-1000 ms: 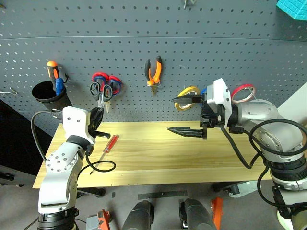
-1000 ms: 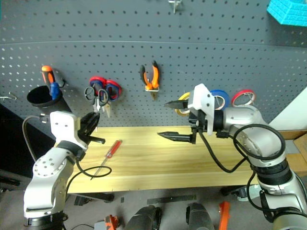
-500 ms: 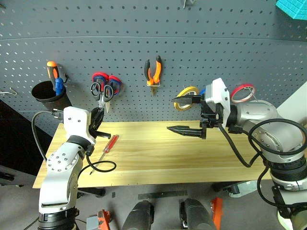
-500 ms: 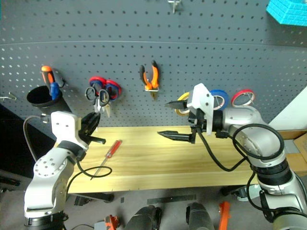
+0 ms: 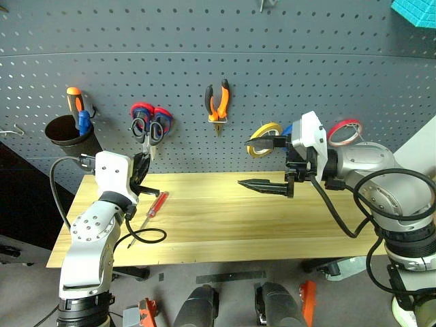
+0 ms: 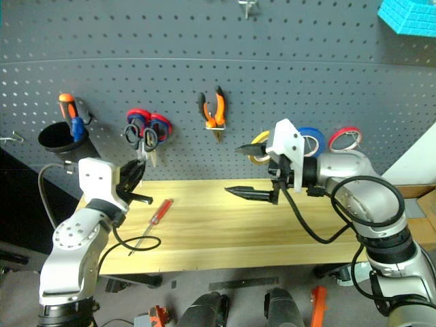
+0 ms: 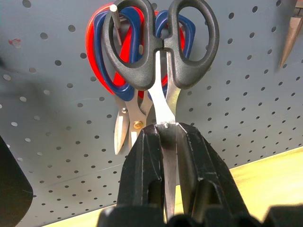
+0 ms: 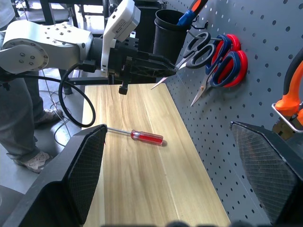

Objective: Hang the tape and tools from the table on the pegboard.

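My left gripper (image 7: 166,126) is shut on the blades of the black-handled scissors (image 7: 161,47). One handle loop sits over a metal hook on the dark grey pegboard (image 5: 306,68), in front of red-and-blue scissors. The orange-and-black pliers (image 5: 217,101) hang further right, and the yellowish tape (image 5: 264,138) hangs beside them. A red-handled screwdriver (image 5: 155,204) lies on the wooden table (image 5: 225,218), just right of my left arm. My right gripper (image 5: 244,162) points left above the table with its fingers wide open and nothing between them, just in front of the tape.
A black cup (image 5: 68,129) holding orange-and-blue screwdrivers hangs at the board's left. Red-and-blue scissors (image 5: 155,113) hang behind the black pair. A blue roll (image 6: 312,139) and a red roll (image 5: 345,129) hang at the right. A person's legs (image 8: 19,118) stand past the table's left end.
The left forearm has shifted slightly to the right, and its gripper stays shut on the scissors at the hook. The right arm has kept still.
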{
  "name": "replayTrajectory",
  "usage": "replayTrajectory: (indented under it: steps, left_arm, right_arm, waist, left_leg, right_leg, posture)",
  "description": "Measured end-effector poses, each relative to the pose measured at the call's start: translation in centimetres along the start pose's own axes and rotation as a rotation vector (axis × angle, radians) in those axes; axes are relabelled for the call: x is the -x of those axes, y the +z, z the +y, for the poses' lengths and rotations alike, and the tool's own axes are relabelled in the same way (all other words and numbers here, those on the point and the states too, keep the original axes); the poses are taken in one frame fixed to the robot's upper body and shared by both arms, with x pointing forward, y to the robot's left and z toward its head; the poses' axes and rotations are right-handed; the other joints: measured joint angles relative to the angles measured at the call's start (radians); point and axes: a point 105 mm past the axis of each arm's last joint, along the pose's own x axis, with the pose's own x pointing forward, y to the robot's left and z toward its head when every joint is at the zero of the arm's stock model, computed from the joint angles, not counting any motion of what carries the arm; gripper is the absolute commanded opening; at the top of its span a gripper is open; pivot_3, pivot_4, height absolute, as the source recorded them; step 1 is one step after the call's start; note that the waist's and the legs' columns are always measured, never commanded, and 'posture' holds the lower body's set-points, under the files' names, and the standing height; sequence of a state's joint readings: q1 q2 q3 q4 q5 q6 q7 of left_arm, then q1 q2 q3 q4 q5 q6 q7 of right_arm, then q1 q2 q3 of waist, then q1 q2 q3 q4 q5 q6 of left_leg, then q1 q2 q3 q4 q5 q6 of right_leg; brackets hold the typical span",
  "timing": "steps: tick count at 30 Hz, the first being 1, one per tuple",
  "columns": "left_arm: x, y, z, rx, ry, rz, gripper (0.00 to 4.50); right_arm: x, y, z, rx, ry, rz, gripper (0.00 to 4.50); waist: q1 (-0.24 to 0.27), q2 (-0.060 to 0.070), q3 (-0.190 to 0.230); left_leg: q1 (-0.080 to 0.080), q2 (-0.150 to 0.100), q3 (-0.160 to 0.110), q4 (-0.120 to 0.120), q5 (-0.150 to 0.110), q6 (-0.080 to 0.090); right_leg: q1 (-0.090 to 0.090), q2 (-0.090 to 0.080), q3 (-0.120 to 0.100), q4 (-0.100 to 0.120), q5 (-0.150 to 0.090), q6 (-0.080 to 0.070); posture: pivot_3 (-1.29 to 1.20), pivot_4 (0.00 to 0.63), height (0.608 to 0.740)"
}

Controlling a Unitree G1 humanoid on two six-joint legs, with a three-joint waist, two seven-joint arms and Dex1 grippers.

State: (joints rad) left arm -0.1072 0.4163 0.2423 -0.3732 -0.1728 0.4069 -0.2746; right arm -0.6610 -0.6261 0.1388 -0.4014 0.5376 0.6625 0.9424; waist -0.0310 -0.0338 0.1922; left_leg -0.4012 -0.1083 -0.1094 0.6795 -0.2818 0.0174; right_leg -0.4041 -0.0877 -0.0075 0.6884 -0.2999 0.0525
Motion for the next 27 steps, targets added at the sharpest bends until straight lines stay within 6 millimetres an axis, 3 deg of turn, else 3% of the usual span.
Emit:
replayTrajectory:
  steps: [6,19,27]
  left_arm:
    - [-0.1,-0.4,0.1,0.0,0.002,0.015,0.11]
    - [0.4,-1.5,-0.3,0.009,-0.008,0.052,4.29]
    - [1.9,-4.1,0.4,-0.015,0.007,0.169,4.29]
  right_arm:
    - [0.0,0.1,0.1,0.008,0.005,-0.001,4.5]
    - [0.1,0.0,0.3,0.008,0.014,0.01,4.5]
    - [0.3,-0.3,0.4,0.002,0.014,0.021,4.5]
  waist:
    - [0.0,0.0,0.0]
    - [-0.001,0.0,0.0]
    - [0.0,0.0,0.0]
  left_leg:
    - [0.0,0.0,0.0,0.0,0.0,0.0]
    - [0.0,0.0,0.0,0.0,0.0,0.0]
    - [0.0,0.0,0.0,0.0,0.0,0.0]
  right_leg:
    - [0.0,0.0,0.0,0.0,0.0,0.0]
    - [0.0,0.0,0.0,0.0,0.0,0.0]
    - [0.0,0.0,0.0,0.0,0.0,0.0]
  posture:
    - [-0.09,0.153,0.74]
    - [-0.09,0.156,0.74]
    - [-0.08,0.159,0.74]
